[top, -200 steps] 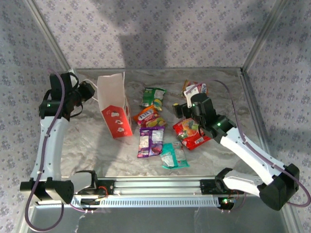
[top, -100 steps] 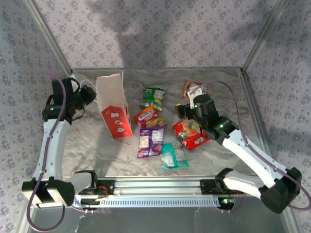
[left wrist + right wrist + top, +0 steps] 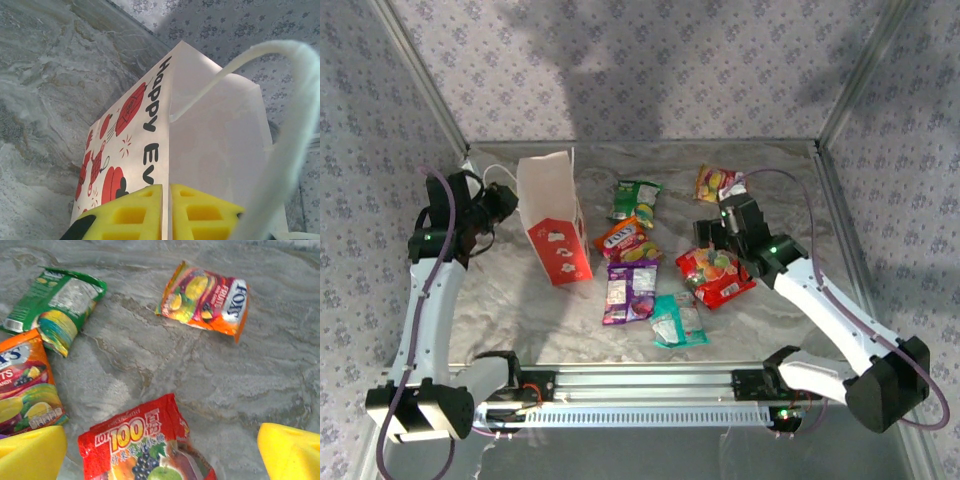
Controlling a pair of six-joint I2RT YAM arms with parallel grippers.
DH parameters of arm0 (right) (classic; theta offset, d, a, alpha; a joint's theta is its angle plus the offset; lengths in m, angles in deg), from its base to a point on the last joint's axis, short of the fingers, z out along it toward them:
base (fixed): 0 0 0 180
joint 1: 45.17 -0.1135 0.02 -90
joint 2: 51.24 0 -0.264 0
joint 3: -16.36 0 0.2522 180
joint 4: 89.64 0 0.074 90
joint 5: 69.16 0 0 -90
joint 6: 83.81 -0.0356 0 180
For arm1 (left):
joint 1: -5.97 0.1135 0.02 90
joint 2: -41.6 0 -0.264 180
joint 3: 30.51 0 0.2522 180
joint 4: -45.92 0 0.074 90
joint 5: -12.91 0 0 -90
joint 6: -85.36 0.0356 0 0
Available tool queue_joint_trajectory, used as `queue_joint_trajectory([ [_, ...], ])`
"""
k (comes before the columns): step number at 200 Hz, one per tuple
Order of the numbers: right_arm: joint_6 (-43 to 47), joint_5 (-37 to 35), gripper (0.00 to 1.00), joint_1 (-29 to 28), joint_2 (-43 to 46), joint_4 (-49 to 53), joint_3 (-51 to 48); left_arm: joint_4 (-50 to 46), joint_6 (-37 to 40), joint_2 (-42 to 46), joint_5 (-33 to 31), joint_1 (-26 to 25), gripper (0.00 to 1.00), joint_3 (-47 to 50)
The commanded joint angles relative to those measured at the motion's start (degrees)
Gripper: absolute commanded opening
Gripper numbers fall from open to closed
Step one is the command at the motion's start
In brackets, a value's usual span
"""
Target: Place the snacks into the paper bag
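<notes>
A grey marbled table carries a white-and-red paper bag, standing upright toward the left. To its right, a green packet, an orange-pink packet and a purple packet lie flat, close together, in a line running toward the near edge. A teal packet lies nearest the front. A red packet lies right of the purple one, and an orange-yellow packet lies apart at the back right.

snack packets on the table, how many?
6. Right of the paper bag, far to near: green packet, orange-pink packet, purple packet, teal packet. Further right: orange-yellow packet far, red packet near. Bag's inside may hide more.
</notes>
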Motion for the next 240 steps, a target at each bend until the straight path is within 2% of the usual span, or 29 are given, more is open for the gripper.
queue_joint_trajectory([
  [1,-4.3,0.28,1.0,1.84,-0.39,5.97,2.33,1.68,-0.48,1.34,0.88,0.49,0.12,0.74],
  [28,-8.49,1.78,1.0,4.53,0.0,12.5,2.51,2.01,-0.57,1.66,1.09,0.53,0.11,1.11],
  [66,-13.45,9.94,1.0,7.08,4.81,14.52,-0.98,1.87,-0.32,2.04,1.2,0.55,0.11,1.18],
  [98,-14.33,21.56,1.0,7.22,6.99,17.33,-2.29,1.4,0.12,2.29,1.19,0.53,0.11,1.36],
  [138,-18.45,31.51,1.0,6.61,7.81,20.81,-6.32,2.23,0.3,2.74,1.21,0.52,0.11,1.97],
  [183,-24.75,35.35,1.0,5.57,10.05,20.01,-11.97,1.67,0.47,2.72,1.1,0.55,0.1,1.55],
  [240,-26.84,41.18,1.0,1.6,8.2,19.41,-16.44,1.36,0.6,2.63,1.23,0.55,0.11,1.18],
])
